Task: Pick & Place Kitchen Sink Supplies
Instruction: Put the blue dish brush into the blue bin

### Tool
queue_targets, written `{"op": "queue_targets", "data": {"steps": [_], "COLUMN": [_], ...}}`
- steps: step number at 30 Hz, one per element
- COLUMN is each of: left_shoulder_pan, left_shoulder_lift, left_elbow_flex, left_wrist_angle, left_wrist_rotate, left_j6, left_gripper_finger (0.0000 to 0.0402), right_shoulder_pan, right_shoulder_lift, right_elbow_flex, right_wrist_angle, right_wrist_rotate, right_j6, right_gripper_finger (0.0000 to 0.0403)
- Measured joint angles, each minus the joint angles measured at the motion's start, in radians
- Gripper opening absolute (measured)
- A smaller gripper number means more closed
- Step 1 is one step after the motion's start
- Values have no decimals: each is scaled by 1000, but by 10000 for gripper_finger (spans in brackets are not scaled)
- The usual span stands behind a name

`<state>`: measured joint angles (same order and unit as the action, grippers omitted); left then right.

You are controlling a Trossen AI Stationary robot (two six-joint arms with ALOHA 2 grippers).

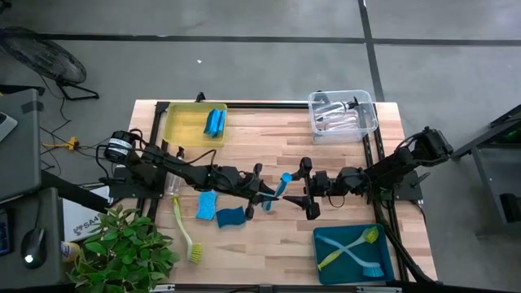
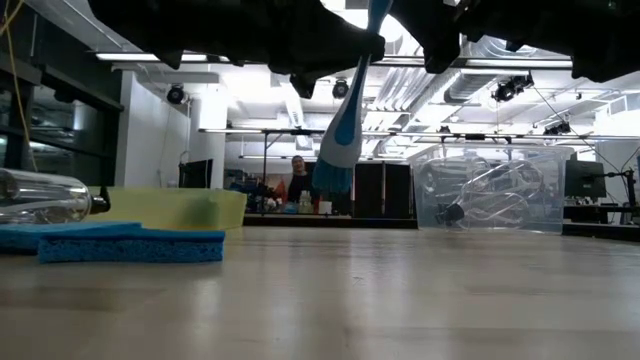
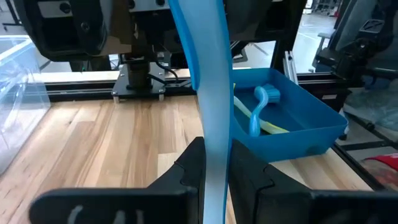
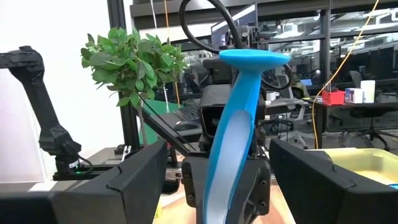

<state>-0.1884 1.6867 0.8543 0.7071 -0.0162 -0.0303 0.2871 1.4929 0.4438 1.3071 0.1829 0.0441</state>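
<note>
Two claws meet mid-table: my left gripper is clamped on the blue brush, lifted clear of the wood. My right gripper stands apart around its handle; I'd center it, close firmly, then release left.

Grey concrete floor around the table — ceiling strip lights glow over distant desks.
</note>
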Motion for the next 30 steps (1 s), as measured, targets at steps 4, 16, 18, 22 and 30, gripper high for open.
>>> {"op": "queue_targets", "data": {"steps": [4,16,18,22,30], "left_shoulder_pan": [-1,-1,-1,-1,-1], "left_shoulder_lift": [0,0,0,0,0], "left_elbow_flex": [0,0,0,0,0], "left_wrist_angle": [1,1,1,1,1], "left_wrist_rotate": [0,0,0,-1,-1], "left_j6": [0,0,-1,0,-1], "left_gripper_finger": [37,37,37,37,37], "right_shoulder_pan": [0,0,0,0,0], "right_shoulder_lift": [0,0,0,0,0], "right_elbow_flex": [1,61,61,61,61], "right_wrist_angle": [0,-75,-85,-83,-92], "right_wrist_rotate": [0,8,8,8,5], "right_j6": [3,-16,-1,0,0], "right_gripper_finger": [274,274,274,273,216]}}
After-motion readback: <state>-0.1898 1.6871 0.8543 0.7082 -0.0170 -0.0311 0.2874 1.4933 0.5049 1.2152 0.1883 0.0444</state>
